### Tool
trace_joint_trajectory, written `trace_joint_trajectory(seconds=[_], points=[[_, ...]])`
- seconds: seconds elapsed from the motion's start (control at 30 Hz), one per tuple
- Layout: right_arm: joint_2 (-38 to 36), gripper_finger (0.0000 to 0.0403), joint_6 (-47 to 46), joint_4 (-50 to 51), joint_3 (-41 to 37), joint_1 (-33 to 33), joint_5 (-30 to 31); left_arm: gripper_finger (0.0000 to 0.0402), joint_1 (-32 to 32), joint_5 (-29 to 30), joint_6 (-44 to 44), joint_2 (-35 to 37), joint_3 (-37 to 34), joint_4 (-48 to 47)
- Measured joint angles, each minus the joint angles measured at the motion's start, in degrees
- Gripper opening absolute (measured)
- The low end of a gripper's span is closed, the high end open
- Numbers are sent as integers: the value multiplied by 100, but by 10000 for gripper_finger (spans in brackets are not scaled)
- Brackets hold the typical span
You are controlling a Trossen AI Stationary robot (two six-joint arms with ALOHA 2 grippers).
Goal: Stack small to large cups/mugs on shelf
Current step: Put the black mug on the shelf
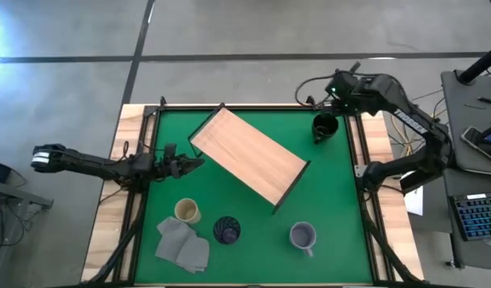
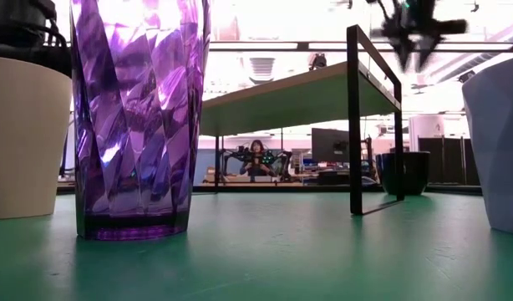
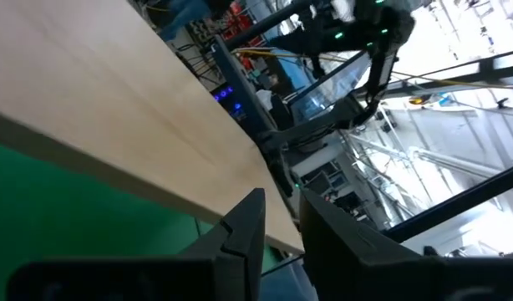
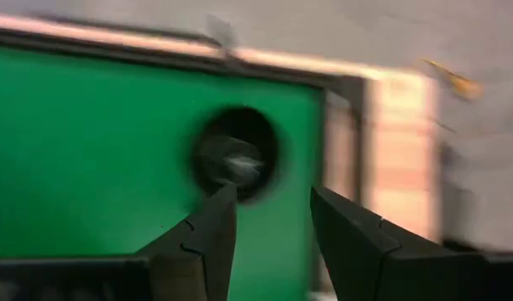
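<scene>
Four cups sit on the green mat around one long shelf, a pale wood-grain board on a thin black frame lying at a slant mid-table, its top bare, so no stacking has begun. The left gripper rests just beside the board's near-left end, fingers a narrow gap apart and holding nothing, probably to steady or square it. The right gripper hangs above the black-green mug by the mat's far right corner, fingers spread and empty, which reads as lining up a pick. Along the near edge stand a lavender-grey handled mug, smooth and matte, a faceted glossy dark purple tumbler, and a plain cream-tan cup. A folded grey cloth lies soft and creased beside the last two
</scene>
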State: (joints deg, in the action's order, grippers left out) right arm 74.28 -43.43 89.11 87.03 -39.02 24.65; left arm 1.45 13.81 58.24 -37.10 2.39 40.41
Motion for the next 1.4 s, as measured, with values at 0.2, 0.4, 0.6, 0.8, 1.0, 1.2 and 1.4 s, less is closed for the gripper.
trace_joint_trajectory(seconds=[0.2,0.4,0.6,0.8,1.0,1.2,1.4], points=[[-173,148,692,-239,-651,-1320,-683,63,0,-1,-16,24,9,-27],[-233,148,1454,-1087,-1274,-1612,-1695,63,0,-3,-52,-11,4,-33],[-253,148,1494,-1296,-1704,-1573,-1617,63,2,-3,-59,-137,4,-35],[-230,148,807,-2038,-2332,-1421,-1726,63,2,-3,-50,-296,6,-41],[-208,148,-293,-2524,-3113,-1430,-1489,63,0,-2,-46,-372,38,-22],[-215,148,-821,-2643,-3616,-1414,-1474,63,0,1,-46,-370,31,-5],[-240,148,-869,-2733,-3571,-1408,-1750,63,0,7,-42,-359,29,-28]])
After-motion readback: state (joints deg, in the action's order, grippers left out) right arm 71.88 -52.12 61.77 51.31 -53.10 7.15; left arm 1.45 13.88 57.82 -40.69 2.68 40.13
